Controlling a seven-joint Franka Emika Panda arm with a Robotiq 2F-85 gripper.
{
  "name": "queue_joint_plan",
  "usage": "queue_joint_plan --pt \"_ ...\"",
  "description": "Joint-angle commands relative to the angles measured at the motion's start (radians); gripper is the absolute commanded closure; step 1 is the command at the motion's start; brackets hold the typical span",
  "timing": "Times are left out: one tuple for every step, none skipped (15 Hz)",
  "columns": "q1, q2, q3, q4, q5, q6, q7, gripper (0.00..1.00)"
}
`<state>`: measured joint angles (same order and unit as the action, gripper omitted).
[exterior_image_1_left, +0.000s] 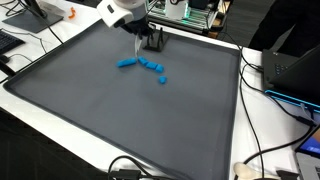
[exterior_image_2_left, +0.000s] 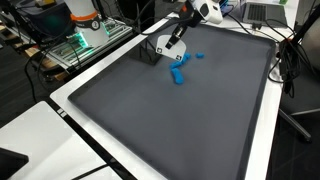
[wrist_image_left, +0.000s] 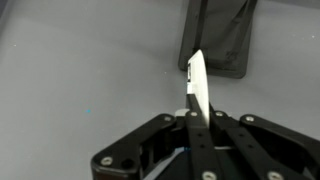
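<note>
— At the far edge of the grey mat (exterior_image_1_left: 120, 115), what is pictured?

— The gripper (exterior_image_1_left: 151, 40) is seen held well above the mat, just inside that far edge. A thin white piece (wrist_image_left: 197, 85) is clamped between its jaws, which are closed on the piece's upper end. The piece is held on edge above the mat, and its free end is pointed away from the wrist.

— What is found beside it on the mat?

— A dark stand with thin uprights is set on the mat just beyond the white piece's tip. Whether the two are touching cannot be told from the wrist view.

— And towards the mat's middle?

— A loose row of small blue pieces (exterior_image_1_left: 145, 65) is laid flat on the mat, near the gripper but apart from it. They are shown in both exterior views and are touched by nothing.

— What is seen off the mat?

— The mat is framed by a white table (exterior_image_1_left: 55, 128). Black cables (exterior_image_1_left: 262, 75) are draped along one side edge of the mat.
</note>
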<state>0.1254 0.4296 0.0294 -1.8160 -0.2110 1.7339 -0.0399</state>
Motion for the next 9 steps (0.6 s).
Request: queue_joint_plan --pt "-0.035 -0.071 0.018 -0.054 0.128 -0.028 0.051 0.99" --pt "-0.039 -0.086 0.016 -0.066 0.166 -0.027 0.073 0.99" --pt "-0.041 -0.100 0.011 -0.078 0.203 -0.029 0.107 0.99" --pt "-0.043 -0.118 0.005 -0.097 0.231 -0.024 0.142 0.99" --pt "-0.046 -0.136 0.000 -0.118 0.256 -0.018 0.178 0.99" --pt "-0.047 -0.154 -0.005 -0.140 0.275 -0.011 0.219 0.99" --pt "-0.049 -0.170 -0.010 -0.160 0.291 -0.005 0.260 0.99" --pt "-0.052 -0.187 -0.014 -0.183 0.311 -0.003 0.296 0.99" --pt "-0.054 -0.202 -0.018 -0.204 0.328 0.000 0.336 0.99"
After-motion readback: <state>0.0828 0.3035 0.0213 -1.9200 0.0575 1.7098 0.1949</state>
